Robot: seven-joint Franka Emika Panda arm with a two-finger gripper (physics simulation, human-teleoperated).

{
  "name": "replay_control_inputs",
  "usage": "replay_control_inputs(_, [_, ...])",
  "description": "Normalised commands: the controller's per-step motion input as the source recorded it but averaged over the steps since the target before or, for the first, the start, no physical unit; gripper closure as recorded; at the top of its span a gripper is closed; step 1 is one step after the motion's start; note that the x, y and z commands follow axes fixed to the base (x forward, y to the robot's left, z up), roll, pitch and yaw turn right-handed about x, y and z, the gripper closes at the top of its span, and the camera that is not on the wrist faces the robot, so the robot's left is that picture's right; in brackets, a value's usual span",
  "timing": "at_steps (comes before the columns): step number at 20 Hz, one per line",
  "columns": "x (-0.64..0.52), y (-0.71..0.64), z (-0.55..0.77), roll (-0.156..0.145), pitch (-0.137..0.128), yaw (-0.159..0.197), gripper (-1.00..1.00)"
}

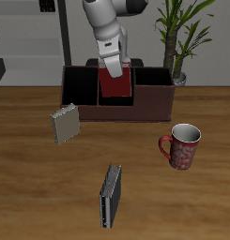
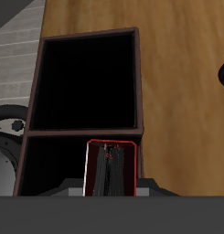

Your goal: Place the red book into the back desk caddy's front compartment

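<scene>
— Nearest the table's front edge we see the black book (image 1: 111, 197), and farther back the mug (image 1: 182, 146) and the grey-beige book (image 1: 65, 123).

— Beyond them we find the gripper (image 1: 116, 69) clamped on the red book (image 1: 116, 85), upright over the back desk caddy (image 1: 149, 101), above its front compartment (image 2: 58, 163).

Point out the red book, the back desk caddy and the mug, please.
red book (image 1: 115, 85), exterior view, on its dark-red cover.
back desk caddy (image 1: 152, 102), exterior view, on its front wall.
mug (image 1: 185, 148), exterior view, on its patterned side.
</scene>
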Motion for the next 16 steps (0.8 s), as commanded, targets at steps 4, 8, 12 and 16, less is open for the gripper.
replay_control_inputs(4, [0.01,0.04,0.04,0.013,-0.002,0.007,1.00])
replay_control_inputs(8, [0.01,-0.01,-0.14,0.003,0.029,0.008,1.00])
replay_control_inputs(12, [-0.01,-0.03,-0.12,-0.005,0.035,-0.007,1.00])
replay_control_inputs(16, [-0.02,-0.04,-0.07,-0.005,0.016,-0.004,1.00])
